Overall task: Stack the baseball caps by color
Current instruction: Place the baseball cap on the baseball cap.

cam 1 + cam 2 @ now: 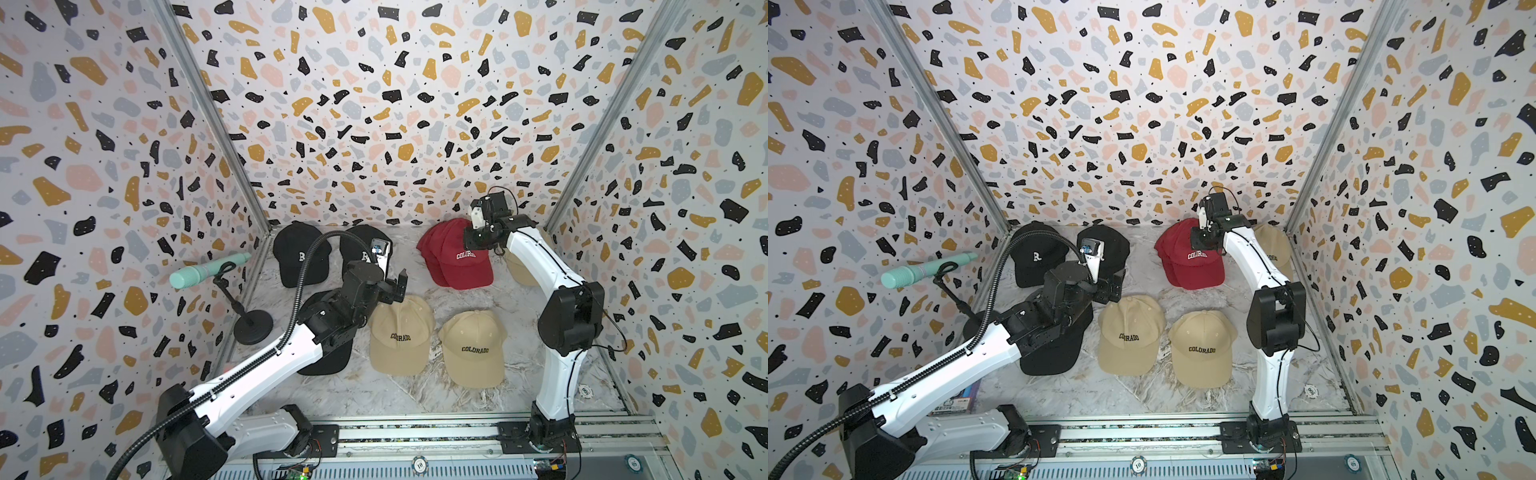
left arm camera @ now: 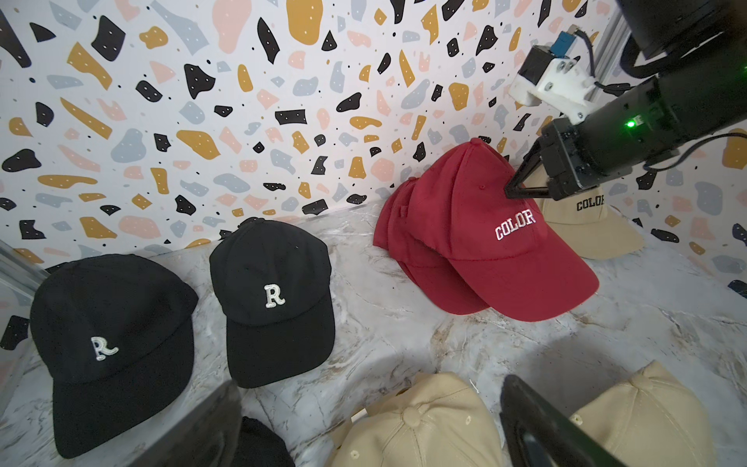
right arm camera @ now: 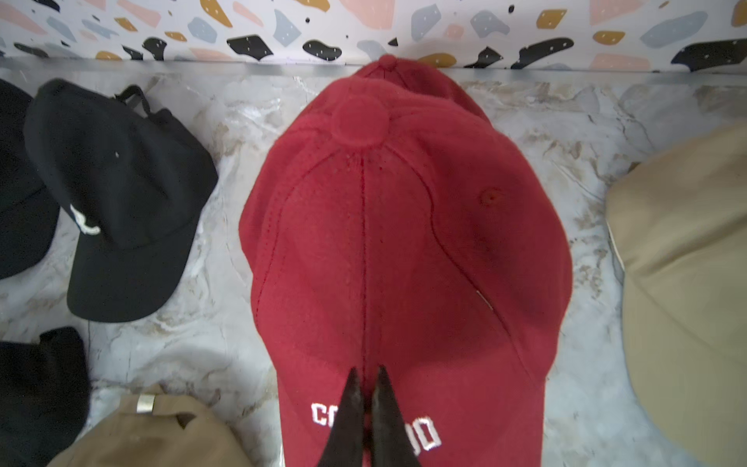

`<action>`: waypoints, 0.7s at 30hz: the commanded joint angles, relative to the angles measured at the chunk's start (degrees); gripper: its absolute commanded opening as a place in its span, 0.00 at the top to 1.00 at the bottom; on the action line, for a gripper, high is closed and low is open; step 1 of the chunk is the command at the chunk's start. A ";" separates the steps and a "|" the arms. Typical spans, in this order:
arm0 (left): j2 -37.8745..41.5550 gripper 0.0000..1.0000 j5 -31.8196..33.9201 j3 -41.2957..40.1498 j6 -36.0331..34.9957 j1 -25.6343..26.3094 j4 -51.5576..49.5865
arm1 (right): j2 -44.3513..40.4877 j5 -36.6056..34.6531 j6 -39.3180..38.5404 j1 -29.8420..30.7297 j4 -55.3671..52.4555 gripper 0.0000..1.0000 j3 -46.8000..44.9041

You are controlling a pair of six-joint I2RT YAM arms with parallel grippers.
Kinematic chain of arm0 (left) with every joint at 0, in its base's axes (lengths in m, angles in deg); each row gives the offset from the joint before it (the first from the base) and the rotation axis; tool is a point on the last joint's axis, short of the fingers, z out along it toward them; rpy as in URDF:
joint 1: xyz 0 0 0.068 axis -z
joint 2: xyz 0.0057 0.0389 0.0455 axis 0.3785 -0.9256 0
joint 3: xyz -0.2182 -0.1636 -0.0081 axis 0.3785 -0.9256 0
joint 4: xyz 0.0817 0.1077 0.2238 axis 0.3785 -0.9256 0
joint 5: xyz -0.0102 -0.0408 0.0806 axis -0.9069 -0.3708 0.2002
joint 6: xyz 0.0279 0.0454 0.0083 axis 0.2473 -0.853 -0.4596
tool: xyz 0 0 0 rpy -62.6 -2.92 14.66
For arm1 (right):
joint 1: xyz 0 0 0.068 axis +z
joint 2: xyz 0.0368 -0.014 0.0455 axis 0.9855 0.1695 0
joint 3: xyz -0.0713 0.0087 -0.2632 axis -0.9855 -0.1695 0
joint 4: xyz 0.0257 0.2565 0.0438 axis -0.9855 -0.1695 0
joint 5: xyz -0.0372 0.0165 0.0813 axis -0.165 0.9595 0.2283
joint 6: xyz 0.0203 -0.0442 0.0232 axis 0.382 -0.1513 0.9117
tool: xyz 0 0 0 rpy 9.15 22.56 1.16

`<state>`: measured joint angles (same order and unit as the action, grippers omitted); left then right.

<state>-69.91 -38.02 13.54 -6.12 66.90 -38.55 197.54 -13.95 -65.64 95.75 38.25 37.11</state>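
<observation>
**Red pile under way; black and tan unstacked**

At the left of a top view, three black fabric brimmed caps with a white R (image 1: 300, 257) lie separate, one under the left arm (image 1: 266, 365). The left gripper (image 1: 395, 289) hangs wide open beside them. Two at centre and one at far right, three tan fabric COLORADO caps (image 1: 400, 336) lie unstacked. At upper centre-right one dark red fabric COLORADO cap is held in front of another, not yet stacked. The right gripper (image 2: 511, 192) is closed on the front one's crown.

Looks like soft, matt, slightly fuzzy cloth on the red caps (image 3: 404, 242), black caps (image 2: 275, 323) and tan caps (image 1: 401, 349), with raised stitched lettering. Shows a smooth marbled table top (image 2: 404, 335), glossy white plastic arm shells (image 1: 257, 374), dull metal rail (image 1: 415, 432).
</observation>
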 commanded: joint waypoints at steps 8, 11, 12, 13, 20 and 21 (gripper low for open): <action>-0.90 0.00 -2.26 -0.59 1.32 -0.46 4.01 | -10.31 0.18 0.61 0.31 -10.41 1.00 -1.75; -1.09 0.00 -2.54 -0.94 1.65 -0.46 4.81 | -9.97 1.83 1.59 0.31 -13.79 1.00 -0.69; -1.10 0.00 -2.49 -1.04 1.67 -0.46 5.08 | -9.77 2.63 1.88 0.31 -15.22 1.00 0.09; -1.17 0.00 -2.57 -1.09 1.82 -0.46 5.32 | -9.40 3.55 2.06 0.31 -16.49 1.00 0.99; -1.18 0.00 -2.21 -2.09 2.09 -0.56 6.95 | -5.44 5.98 2.46 0.18 -22.85 1.00 7.75; -1.16 0.00 -2.20 -2.29 2.09 -0.56 7.22 | -4.40 6.07 2.61 0.08 -23.27 1.00 8.92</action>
<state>-70.98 -40.22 12.20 -4.63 66.86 -34.49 192.58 -9.29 -63.91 95.88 19.04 42.50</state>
